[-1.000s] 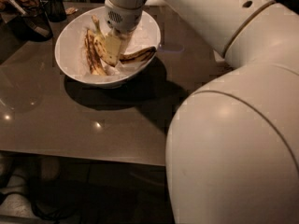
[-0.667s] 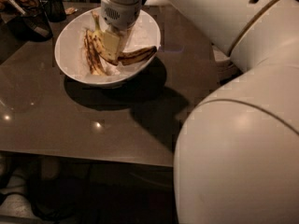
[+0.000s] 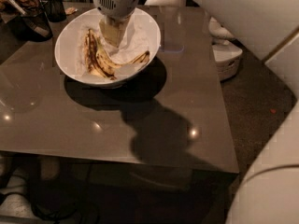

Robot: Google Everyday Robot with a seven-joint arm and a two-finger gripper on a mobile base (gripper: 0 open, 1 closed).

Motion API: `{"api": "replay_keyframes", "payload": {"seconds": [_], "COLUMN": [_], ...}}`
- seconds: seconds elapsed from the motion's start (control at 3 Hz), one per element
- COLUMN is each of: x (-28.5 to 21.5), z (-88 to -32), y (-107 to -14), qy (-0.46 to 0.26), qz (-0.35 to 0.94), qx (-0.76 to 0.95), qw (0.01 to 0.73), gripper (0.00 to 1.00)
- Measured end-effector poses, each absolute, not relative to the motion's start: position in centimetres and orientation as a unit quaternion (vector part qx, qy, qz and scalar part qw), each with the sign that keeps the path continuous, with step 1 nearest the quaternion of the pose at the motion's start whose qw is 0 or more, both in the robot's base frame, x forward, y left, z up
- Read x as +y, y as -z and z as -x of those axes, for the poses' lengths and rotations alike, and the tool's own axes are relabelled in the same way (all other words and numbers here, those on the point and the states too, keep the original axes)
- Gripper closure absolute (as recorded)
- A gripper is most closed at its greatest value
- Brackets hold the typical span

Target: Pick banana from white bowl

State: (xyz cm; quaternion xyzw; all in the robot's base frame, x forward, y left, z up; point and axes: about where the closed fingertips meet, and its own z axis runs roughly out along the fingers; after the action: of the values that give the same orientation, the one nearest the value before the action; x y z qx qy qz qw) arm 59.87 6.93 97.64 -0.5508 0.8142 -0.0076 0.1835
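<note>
The white bowl [image 3: 70, 36] sits at the back left of the brown table, lined with crumpled white paper. In it lies the banana [image 3: 110, 62], a curved yellow, brown-blotched bunch whose tip reaches toward the bowl's right rim. A straighter, darker banana [image 3: 88, 50] lies to its left. My gripper [image 3: 113, 32] slants down into the bowl, just above and behind the upper end of the bunch, and covers that end. Whether it touches the fruit does not show.
Dark cups and containers [image 3: 39, 20] stand at the table's back left corner. The table's right edge [image 3: 224, 106] drops to a dark floor where white objects [image 3: 226, 55] stand. Large white parts of my arm [image 3: 275, 185] fill the right side and the upper right.
The bulky white arm section that filled the foreground has swung away to the right, uncovering the table. The gripper stays over the bowl, slightly farther back. The banana bunch has shifted in the bowl.
</note>
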Motion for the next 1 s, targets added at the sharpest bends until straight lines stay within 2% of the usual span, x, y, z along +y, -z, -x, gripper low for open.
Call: {"api": "replay_keyframes", "payload": {"seconds": [0.33,0.67,1.0], "x": [6.93,6.93,6.93], "z": [-59.87,-59.87,-59.87], "y": [-97.65,-97.65,-97.65], "qy": [0.008,0.008,0.008], "qz": [0.551,0.551,0.551], "qx": [0.814,0.814,0.814], "qw": [0.184,0.184,0.184], "gripper": [1.0,0.82,0.59]}}
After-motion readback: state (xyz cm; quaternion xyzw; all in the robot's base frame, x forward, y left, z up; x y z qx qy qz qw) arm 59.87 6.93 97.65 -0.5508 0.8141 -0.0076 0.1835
